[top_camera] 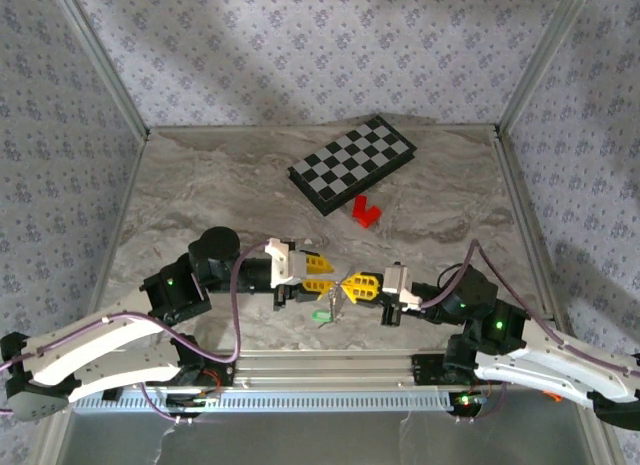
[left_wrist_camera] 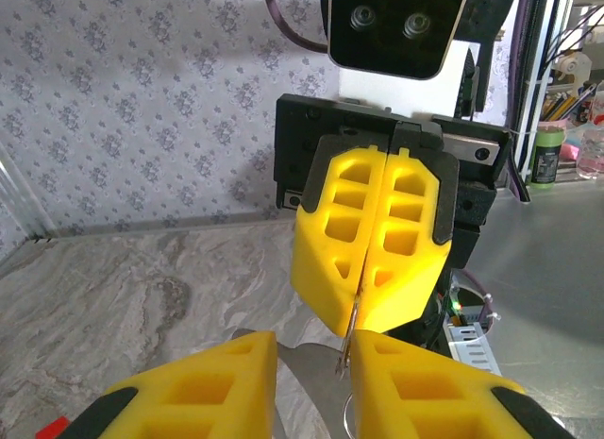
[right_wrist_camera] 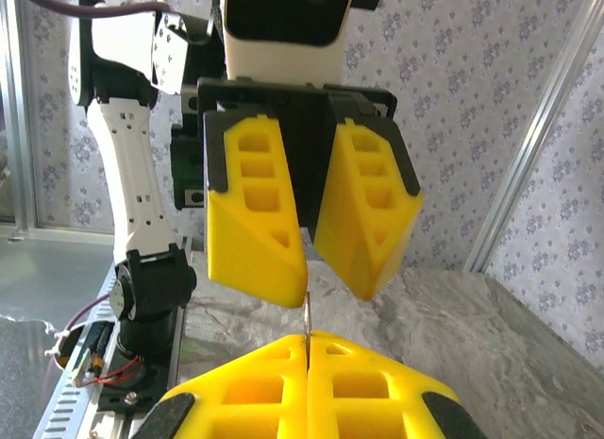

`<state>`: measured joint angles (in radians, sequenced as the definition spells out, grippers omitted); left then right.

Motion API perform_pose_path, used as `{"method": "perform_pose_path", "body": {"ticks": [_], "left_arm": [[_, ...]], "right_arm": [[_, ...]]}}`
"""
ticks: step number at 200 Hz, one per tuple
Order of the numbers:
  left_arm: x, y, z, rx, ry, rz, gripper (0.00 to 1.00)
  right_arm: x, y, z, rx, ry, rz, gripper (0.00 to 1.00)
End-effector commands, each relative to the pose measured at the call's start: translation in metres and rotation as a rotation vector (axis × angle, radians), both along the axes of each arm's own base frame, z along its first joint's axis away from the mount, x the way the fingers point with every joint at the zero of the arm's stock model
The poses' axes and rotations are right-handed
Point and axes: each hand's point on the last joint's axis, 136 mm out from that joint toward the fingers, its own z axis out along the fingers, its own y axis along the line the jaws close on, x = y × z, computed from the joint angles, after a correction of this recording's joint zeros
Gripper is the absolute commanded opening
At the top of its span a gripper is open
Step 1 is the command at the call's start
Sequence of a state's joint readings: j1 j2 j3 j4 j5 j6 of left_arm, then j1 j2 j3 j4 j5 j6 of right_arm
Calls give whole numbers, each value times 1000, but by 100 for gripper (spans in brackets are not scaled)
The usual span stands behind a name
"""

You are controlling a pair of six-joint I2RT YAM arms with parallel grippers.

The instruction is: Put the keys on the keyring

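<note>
Your right end effector [right_wrist_camera: 308, 343] pinches one thin silvery keyring; your left end effector [right_wrist_camera: 332, 283] stands narrowly parted; one green-headed silvery key [top_camera: 322, 316] sits just beside them.

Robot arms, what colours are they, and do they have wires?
The left arm and right arm have white shells with black joints. Each ends in chunky yellow jaws with cut-out holes. A purple cable loops along each arm, and small green lights glow on the joints.
</note>
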<state>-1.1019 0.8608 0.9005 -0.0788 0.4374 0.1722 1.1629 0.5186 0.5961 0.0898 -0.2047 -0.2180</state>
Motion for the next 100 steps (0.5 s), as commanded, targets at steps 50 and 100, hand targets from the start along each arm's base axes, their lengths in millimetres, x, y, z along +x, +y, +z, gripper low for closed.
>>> {"method": "perform_pose_path", "body": {"ticks": [50,100], "left_arm": [[-6,0,8,-19,-11,-30,24],[-7,-4,10,-32,-17,-49,18]], "right_arm": [[-7,-2,20,101,3,50,0],[-5,0,20,100,8,49,0]]}}
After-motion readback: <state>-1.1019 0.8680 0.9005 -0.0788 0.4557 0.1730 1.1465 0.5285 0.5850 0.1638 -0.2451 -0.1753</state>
